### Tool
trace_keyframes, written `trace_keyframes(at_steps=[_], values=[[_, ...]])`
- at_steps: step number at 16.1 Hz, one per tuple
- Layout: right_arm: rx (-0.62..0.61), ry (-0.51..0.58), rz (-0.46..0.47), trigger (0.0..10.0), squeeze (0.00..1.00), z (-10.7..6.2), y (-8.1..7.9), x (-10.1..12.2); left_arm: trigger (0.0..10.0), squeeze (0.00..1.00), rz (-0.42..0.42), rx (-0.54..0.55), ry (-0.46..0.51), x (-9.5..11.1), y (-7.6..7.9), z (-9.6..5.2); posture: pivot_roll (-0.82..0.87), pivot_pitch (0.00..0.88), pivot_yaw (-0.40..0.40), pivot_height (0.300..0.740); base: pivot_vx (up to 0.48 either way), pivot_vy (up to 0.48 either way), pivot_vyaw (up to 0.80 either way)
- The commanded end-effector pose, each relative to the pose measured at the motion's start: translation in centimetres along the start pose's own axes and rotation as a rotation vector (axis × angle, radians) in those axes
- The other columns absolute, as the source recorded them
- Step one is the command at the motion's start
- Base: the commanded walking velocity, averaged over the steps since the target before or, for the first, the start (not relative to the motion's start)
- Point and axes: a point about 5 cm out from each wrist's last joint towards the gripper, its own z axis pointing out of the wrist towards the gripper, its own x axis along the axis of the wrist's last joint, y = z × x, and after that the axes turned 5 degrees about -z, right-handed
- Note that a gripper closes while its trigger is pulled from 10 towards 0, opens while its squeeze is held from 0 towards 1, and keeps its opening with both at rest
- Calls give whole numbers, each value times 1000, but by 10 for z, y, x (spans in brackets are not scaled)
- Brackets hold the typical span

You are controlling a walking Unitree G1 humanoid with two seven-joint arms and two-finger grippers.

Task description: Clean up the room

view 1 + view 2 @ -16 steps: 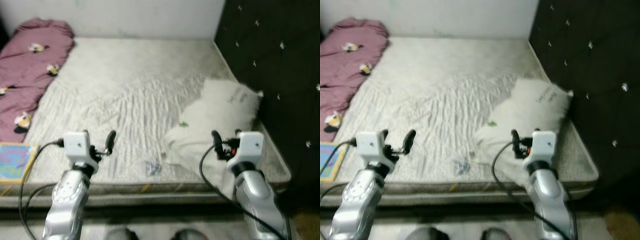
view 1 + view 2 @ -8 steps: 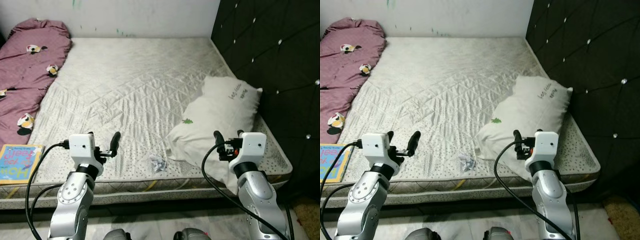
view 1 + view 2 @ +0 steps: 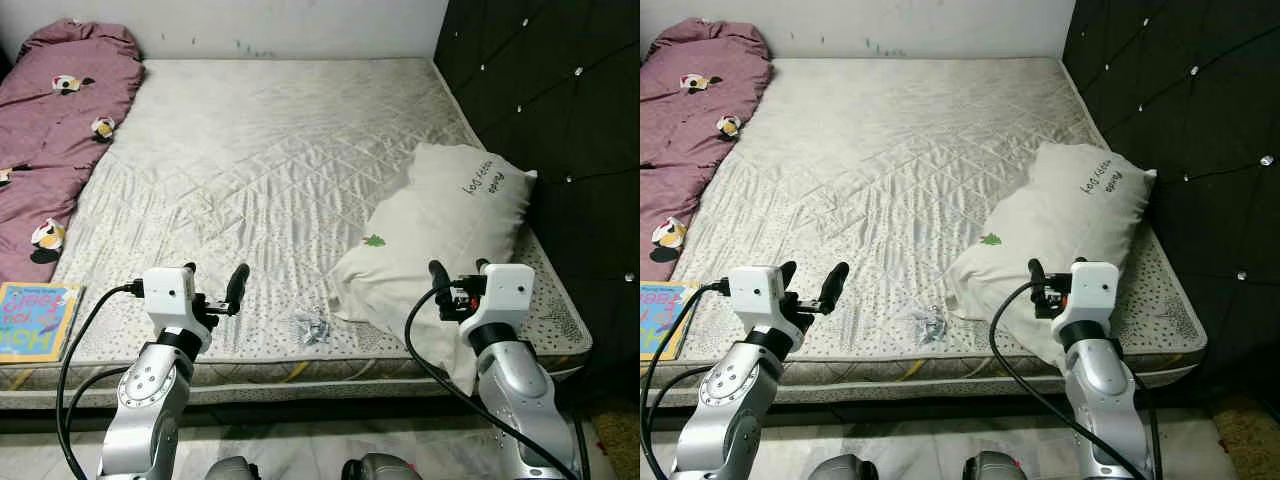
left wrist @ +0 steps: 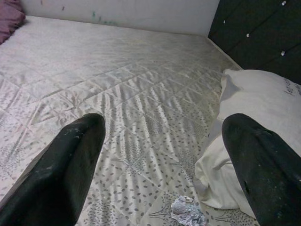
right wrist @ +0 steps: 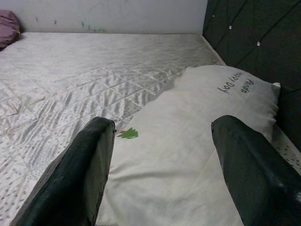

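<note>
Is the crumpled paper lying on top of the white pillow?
No, the crumpled paper lies on the mattress, beside the pillow.

Crumpled paper scrap [image 3: 312, 327] near mattress [image 3: 270, 150] front edge, beside white pillow [image 3: 440, 240]

Pillow [image 3: 450, 235] right on mattress [image 3: 270, 150]; blanket [image 3: 50, 120] left; crumpled paper [image 3: 310, 327] front edge.
</note>
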Motion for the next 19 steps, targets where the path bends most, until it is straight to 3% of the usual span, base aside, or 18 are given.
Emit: trace_keyframes(at_steps=[1, 19], values=[[-10, 7, -1, 10000, 0, 1, 3, 3, 10000, 0, 14, -8, 2, 2, 0, -2, -47, 29, -22, 740, 0, 0, 0], [47, 9, 82, 10000, 0, -3, -8, 3, 10000, 0, 41, 44, -12, 0, -3, -2, -43, 34, -21, 740, 0, 0, 0]])
